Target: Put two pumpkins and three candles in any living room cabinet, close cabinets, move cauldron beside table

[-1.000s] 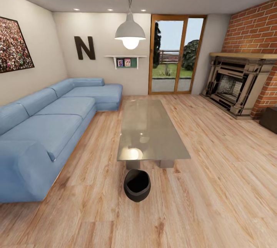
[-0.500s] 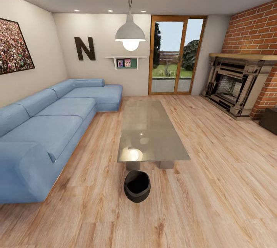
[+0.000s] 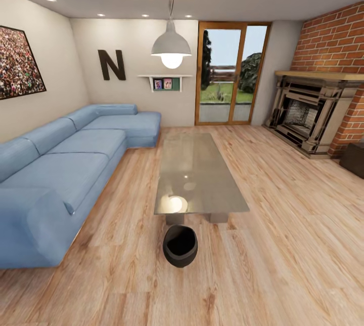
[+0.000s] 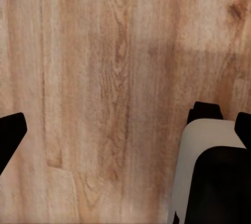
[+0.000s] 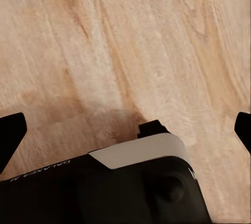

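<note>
The black cauldron (image 3: 180,246) stands upright on the wood floor, just off the near short end of the grey glass-topped table (image 3: 194,174), with a small gap between them. At the right edge shows a corner of the low dark-brown cabinet (image 3: 355,157). The pumpkins and candles are out of view. My left gripper (image 4: 125,135) is open over bare floor planks, its black fingertips (image 4: 10,135) wide apart with nothing between them. My right gripper (image 5: 125,135) is also open above the floor and holds nothing.
A long blue corner sofa (image 3: 65,169) lines the left wall. A fireplace (image 3: 308,111) in a brick wall stands at the right, and a glass door (image 3: 231,73) at the back. A pendant lamp (image 3: 171,45) hangs over the table. Open floor lies right of the table.
The whole head view has shifted very slightly, so the camera moved a little. The cauldron and table keep their places relative to each other.
</note>
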